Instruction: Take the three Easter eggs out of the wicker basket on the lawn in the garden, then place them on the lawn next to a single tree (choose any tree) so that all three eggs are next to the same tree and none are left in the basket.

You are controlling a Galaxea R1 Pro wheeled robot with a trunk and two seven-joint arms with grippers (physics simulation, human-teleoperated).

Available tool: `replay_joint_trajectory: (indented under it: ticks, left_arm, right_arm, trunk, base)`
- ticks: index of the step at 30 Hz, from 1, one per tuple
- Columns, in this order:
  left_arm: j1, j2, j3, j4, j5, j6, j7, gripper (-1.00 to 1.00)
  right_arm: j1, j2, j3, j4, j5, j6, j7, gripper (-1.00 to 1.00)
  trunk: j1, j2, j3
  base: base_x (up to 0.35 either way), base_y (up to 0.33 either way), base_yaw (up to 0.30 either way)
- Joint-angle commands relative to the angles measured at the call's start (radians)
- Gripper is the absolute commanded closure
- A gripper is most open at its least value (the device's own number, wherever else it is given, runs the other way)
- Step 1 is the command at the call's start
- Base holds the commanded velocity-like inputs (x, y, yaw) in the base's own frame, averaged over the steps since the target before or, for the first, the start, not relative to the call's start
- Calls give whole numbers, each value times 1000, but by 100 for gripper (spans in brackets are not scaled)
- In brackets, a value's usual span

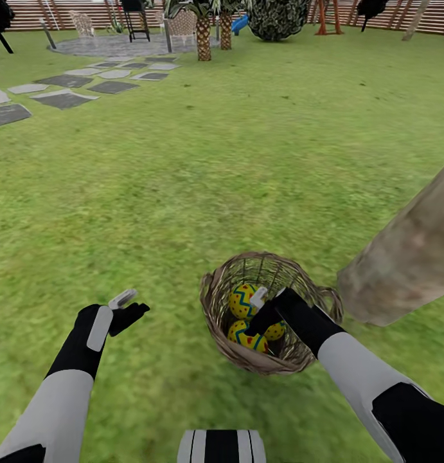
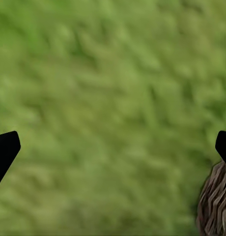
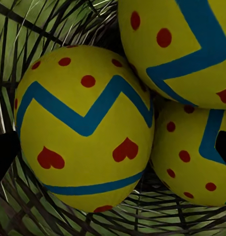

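The left gripper [image 1: 127, 307] hovers over bare lawn [image 1: 183, 193] to the left of the wicker basket [image 1: 216, 308], fingers spread wide and holding nothing. The basket stands on the grass just beside the tree [image 1: 408, 257] and contains all three Easter eggs [image 1: 244, 300]. The right gripper [image 1: 263, 308] is lowered inside the basket with its fingers apart on either side of one egg [image 3: 83, 128], gripping nothing.

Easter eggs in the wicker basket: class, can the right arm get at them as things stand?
Probably yes. The right gripper is already inside the wicker basket, open, with the Easter eggs right before its fingers and nothing between.
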Motion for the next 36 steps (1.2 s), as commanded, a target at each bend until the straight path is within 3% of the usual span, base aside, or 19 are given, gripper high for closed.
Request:
replay_joint_trajectory:
  ticks: [1, 12, 20, 36]
  left_arm:
    - [0, 0, 1, -1, 11, 4, 8, -100]
    - [0, -1, 1, -1, 11, 3, 8, -100]
    - [0, -1, 1, -1, 11, 3, 8, -100]
    - [0, -2, 0, 0, 11, 2, 8, -100]
  right_arm:
    - [-1, -1, 2, -2, 10, 1, 8, -100]
    - [0, -1, 2, -3, 9, 1, 51, -100]
    - [0, -1, 1, -3, 8, 0, 52, -100]
    - [-1, 1, 0, -30, 8, 0, 50, -100]
  trunk:
    - [0, 0, -1]
    - [2, -1, -20]
    - [5, -3, -43]
    - [7, -4, -66]
  base:
    - [0, 0, 0]
    - [0, 0, 0]
    - [0, 0, 0]
    - [0, 0, 0]
